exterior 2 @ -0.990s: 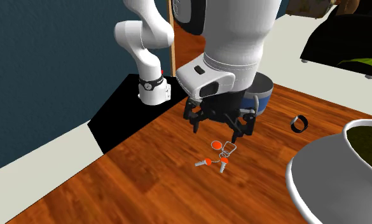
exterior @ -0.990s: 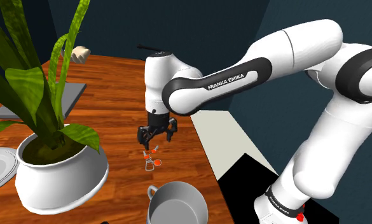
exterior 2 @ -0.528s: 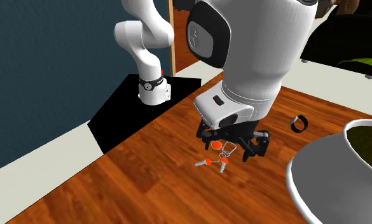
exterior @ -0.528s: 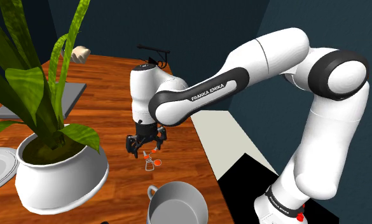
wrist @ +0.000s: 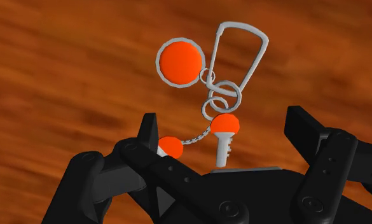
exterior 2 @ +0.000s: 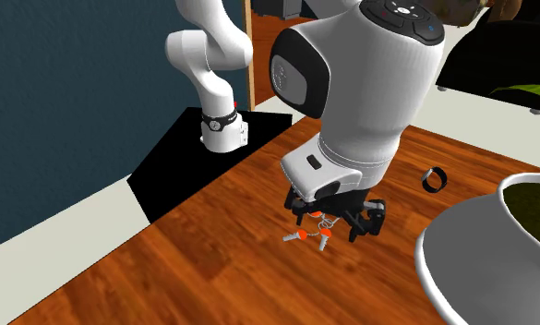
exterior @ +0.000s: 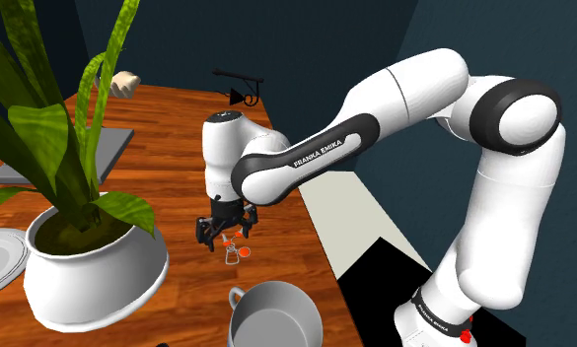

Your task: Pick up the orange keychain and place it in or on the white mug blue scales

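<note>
1. Keychain [wrist: 226,125], orange tags on grey rings, lies flat on the wooden table [exterior: 168,148], near the edge toward the shoulder view's right.
2. We see the gripper [exterior 2: 337,224] low over it, fingers spread wide either side, clasping nothing.
3. Bare wood separates it from the grey mug [exterior: 276,315] and the white planter [exterior: 99,276].

Shoulder view looks down from beside the stand [exterior: 375,274]; the other exterior view faces it across the table [exterior 2: 194,268].

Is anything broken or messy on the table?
Nothing stands out. The orange keychain lies flat on the wooden table, between the fingers of the open claw. The plant pot stands upright.
</note>
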